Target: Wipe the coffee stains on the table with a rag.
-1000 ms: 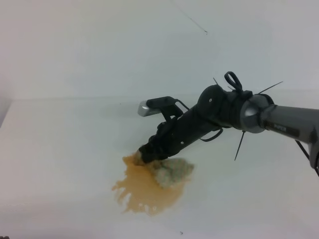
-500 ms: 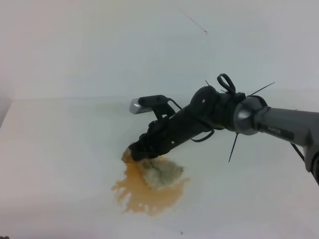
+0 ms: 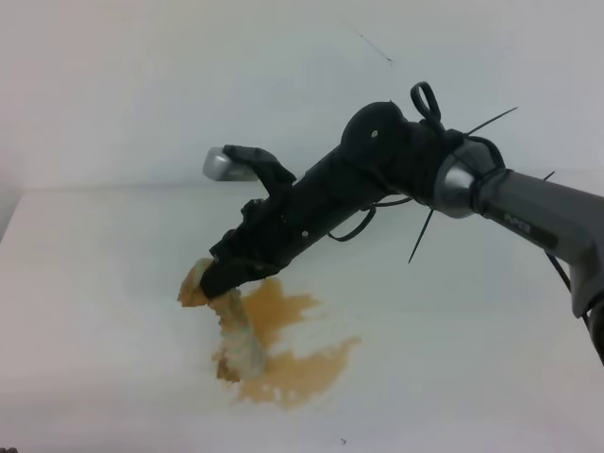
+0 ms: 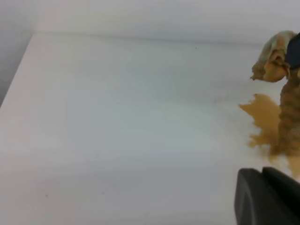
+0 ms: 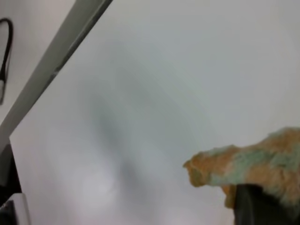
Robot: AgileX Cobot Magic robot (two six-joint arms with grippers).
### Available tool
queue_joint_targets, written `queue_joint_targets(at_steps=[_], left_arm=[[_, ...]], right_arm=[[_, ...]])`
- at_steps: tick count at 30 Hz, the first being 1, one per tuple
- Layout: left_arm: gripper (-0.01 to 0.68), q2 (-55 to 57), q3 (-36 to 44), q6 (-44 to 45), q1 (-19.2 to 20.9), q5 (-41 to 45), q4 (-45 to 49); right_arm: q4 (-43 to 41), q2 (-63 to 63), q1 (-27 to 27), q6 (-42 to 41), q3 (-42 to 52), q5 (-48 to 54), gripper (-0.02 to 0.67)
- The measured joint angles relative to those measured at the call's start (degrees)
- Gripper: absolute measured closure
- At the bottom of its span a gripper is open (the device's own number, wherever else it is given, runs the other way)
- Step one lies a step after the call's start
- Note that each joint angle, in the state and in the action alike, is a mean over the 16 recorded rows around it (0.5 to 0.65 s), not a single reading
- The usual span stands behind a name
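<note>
Rag [image 3: 229, 316] hangs pinched in the closed right gripper [image 3: 215, 281], its tail trailing onto the coffee stains [image 3: 283, 354] on the table [image 3: 94, 283], so good wiping likely means lowering it flat and sweeping across the remaining puddle.

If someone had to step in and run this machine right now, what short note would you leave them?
Right gripper: shut on the stained beige-grey cloth rag, lifted at the spill's left edge; the cloth hangs down to the puddle.
Left gripper: only its dark tip shows in its own camera, low near the spill; state unclear, nothing held that I can see.
Orange-brown coffee stains: spread on the white table.
Done: rag soaked, puddle smeared.
Left: most of the liquid remains to be wiped.
</note>
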Motion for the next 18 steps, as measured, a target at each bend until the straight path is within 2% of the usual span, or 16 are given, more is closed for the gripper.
queue_joint_targets(at_steps=[4, 7, 18], left_arm=[[0.675, 0.0, 0.0, 0.0, 0.0, 0.0, 0.0], [0.675, 0.0, 0.0, 0.0, 0.0, 0.0, 0.0], [0.675, 0.0, 0.0, 0.0, 0.0, 0.0, 0.0]], right_arm=[[-1.6, 0.9, 0.6, 0.7, -0.9, 1.0, 0.637], [-3.5, 1.5, 1.0, 1.0, -1.0, 0.8, 0.588], [-12.4, 2.6, 1.2, 2.2, -4.6, 3.1, 0.27]])
